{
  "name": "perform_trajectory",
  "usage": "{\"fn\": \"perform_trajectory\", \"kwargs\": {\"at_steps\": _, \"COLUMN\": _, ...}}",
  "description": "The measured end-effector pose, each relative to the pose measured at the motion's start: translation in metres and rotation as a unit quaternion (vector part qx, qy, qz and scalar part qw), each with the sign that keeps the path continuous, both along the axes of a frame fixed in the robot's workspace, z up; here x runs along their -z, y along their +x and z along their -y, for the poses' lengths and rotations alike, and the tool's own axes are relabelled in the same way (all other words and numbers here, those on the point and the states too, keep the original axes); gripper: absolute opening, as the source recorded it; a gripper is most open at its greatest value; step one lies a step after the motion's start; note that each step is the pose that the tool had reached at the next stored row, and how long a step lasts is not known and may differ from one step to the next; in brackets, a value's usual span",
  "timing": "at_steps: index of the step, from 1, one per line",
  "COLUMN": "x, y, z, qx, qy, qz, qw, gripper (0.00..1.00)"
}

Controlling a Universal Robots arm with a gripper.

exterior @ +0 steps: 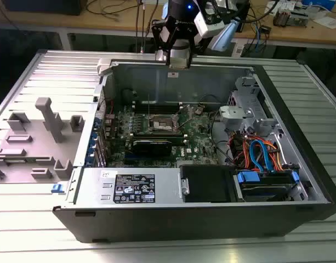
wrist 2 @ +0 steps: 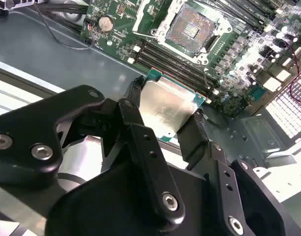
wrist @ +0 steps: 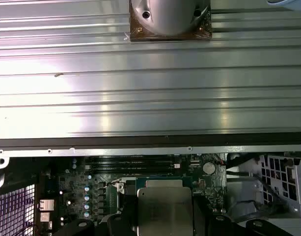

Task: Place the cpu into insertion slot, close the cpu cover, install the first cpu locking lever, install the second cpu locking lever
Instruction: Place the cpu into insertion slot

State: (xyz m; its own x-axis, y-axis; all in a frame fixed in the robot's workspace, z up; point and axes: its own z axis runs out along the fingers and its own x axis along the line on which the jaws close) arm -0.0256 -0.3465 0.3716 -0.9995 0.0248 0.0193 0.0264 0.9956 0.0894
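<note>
Jaws pinch the cpu (wrist 2: 167, 110) by two opposite edges, so you have the chip held firmly. In the exterior view your arm hangs above the wall of the open computer case (exterior: 211, 222) farthest from that camera. In the first wrist view you see the cpu (wrist: 165, 211) with its silver-grey top showing, above the green motherboard (wrist 2: 116, 34). The insertion slot (wrist 2: 192, 29) holds no chip; its dark pin field shows inside the silvery rim, just beside the long memory slots (wrist 2: 175, 66). The case stands on a ribbed metal worktop (exterior: 157, 249).
</note>
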Motion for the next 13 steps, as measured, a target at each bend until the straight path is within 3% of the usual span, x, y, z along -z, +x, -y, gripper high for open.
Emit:
{"fn": "perform_trajectory", "kwargs": {"at_steps": 8, "x": 0.0, "y": 0.0, "z": 0.0003, "qx": 0.0, "qy": -0.0001, "qz": 0.0, "qw": 1.0, "gripper": 0.54}}
{"fn": "perform_trajectory", "kwargs": {"at_steps": 13, "x": 0.0002, "y": 0.0, "z": 0.0087, "qx": 0.0, "qy": -0.0004, "qz": 0.0, "qw": 1.0, "gripper": 0.54}}
